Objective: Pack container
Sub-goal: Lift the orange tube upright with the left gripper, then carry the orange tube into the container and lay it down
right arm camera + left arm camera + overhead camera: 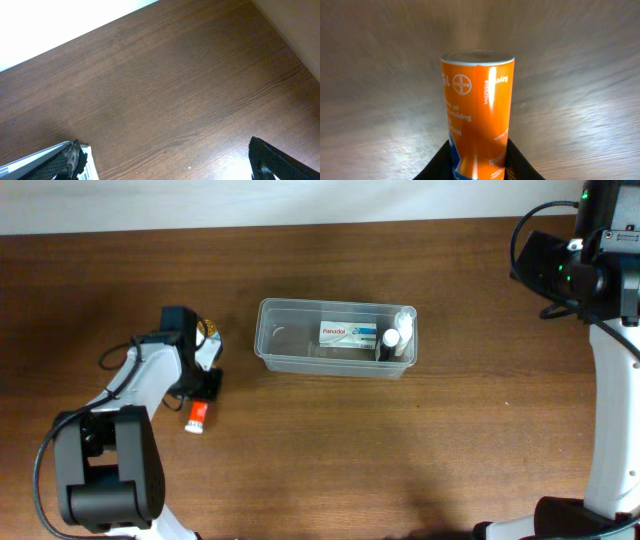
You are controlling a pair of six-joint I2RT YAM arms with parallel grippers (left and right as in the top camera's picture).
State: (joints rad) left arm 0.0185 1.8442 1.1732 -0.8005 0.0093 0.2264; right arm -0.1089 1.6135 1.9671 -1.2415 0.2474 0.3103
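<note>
The container (268, 345) is a clear plastic tub at the table's middle. It holds a white Panadol box (348, 333), a white bottle (403, 318) and a small dark bottle (389, 343) at its right end. My left gripper (208, 385) is to the left of the tub, shut on an orange tube (197, 415). In the left wrist view the orange tube (477, 110) sits between the black fingers of the left gripper (479, 167), low over the table. My right gripper (542, 262) is at the far right back, open and empty, with its fingers wide apart (167, 165).
A small yellow and white object (208, 332) lies by the left wrist, partly hidden by the arm. The right arm's column (610, 430) stands along the right edge. A pale edge (40, 162) shows beside the right gripper's left finger.
</note>
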